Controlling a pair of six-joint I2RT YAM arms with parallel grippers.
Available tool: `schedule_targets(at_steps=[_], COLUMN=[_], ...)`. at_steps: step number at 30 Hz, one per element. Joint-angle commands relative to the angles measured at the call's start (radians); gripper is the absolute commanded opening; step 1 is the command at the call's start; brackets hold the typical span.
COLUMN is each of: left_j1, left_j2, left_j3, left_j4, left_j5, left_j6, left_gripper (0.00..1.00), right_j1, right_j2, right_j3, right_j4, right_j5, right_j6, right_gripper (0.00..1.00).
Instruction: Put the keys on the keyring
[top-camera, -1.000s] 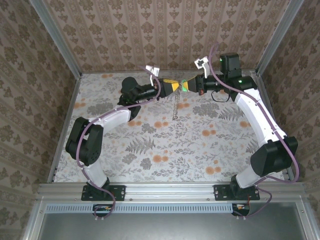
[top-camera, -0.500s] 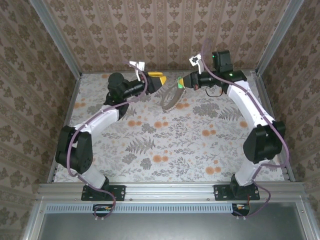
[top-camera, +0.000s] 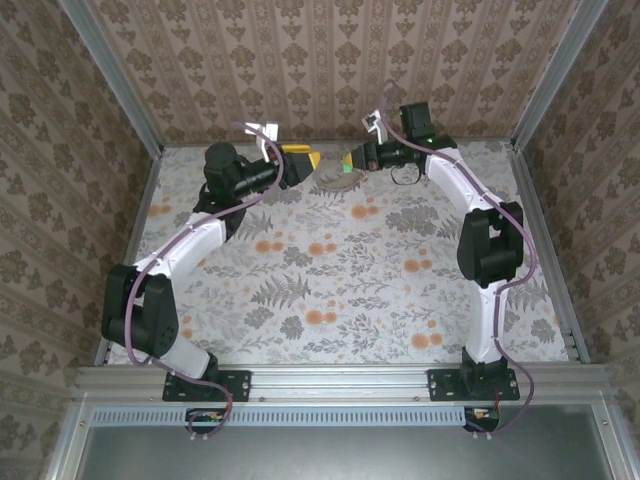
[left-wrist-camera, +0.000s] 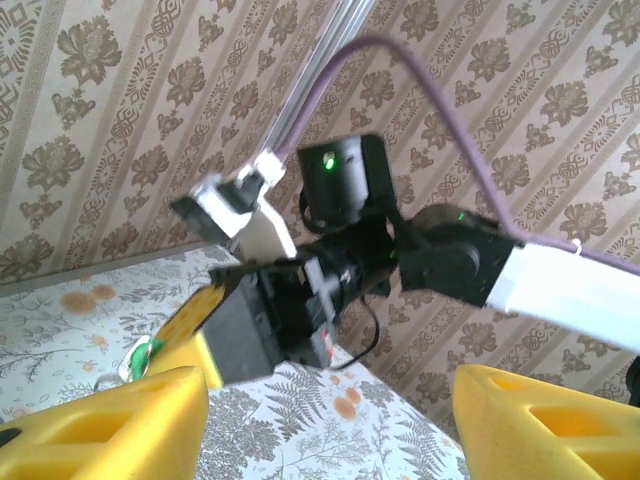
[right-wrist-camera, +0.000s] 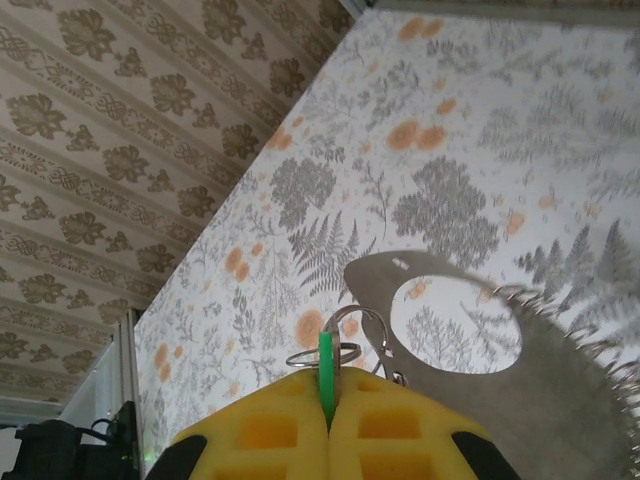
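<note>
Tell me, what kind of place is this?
Probably a robot test booth, not a real room: wallpaper panels in a metal frame, a flowery table, and a left arm and right arm bolted to a rail.

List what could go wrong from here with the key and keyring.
1. The right gripper pinches the green key only at its fingertips, and the keyring hanging off it looks blurred. A swing might pull the key loose.
2. The open left gripper sits close opposite. Reaching in, it may bump the right gripper instead of catching the keyring.
</note>
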Motion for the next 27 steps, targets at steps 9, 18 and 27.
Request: schedule_targets(at_steps=[9,18,27], left_j1=[-0.037,-0.066,-0.110], left_j2=[-0.134,-0.203,-0.234], left_j3=[-0.105,-0.154,-0.174], left_j4=[-0.072,-0.156,-0.194], left_j5=[-0.052,-0.111,-0.149], left_j6=[0.056,0.082,0.092], left_gripper=[0.67,0.68,0.73], right_j1=[0.135,0.233,0.339], right_j2=[-0.121,-0.123,-0.213], right_j3=[-0.591,-0.727,-0.876], right_j4=[0.537,0.609,0.763], right_j5=[0.066,0.120,0.063], right_j6=[0.259,0.309,0.411], right_gripper=[0.00,0.00,0.41])
